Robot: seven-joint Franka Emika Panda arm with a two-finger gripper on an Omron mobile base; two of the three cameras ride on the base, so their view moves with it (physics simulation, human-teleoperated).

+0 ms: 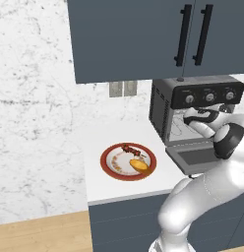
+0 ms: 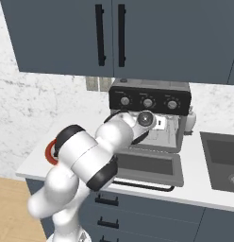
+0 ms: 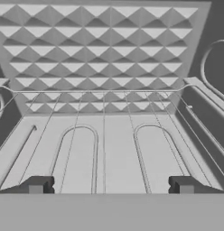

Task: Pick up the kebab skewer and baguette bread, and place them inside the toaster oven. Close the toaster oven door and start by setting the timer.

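The toaster oven (image 1: 163,106) stands open on the counter, its door (image 1: 195,157) folded down flat in front. My gripper (image 3: 111,185) reaches into the cavity, open and empty, over the wire rack (image 3: 105,92). Both dark fingertips (image 3: 37,185) stand far apart. From the right base view, the hand (image 2: 159,123) sits at the oven (image 2: 149,90) mouth above the lowered door (image 2: 147,165). Left of the oven, a red-rimmed plate (image 1: 106,167) carries the kebab skewer (image 1: 130,148) and the golden baguette bread (image 1: 139,165). Three knobs (image 1: 209,97) line the black panel.
Dark upper cabinets (image 1: 143,39) hang right over the oven. A sink (image 2: 222,160) lies to the oven's right, with a small white bottle (image 2: 191,120) beside it. The counter edge (image 1: 124,197) runs just before the plate. My arm (image 2: 86,156) hides most of the plate (image 2: 49,152) from the right.
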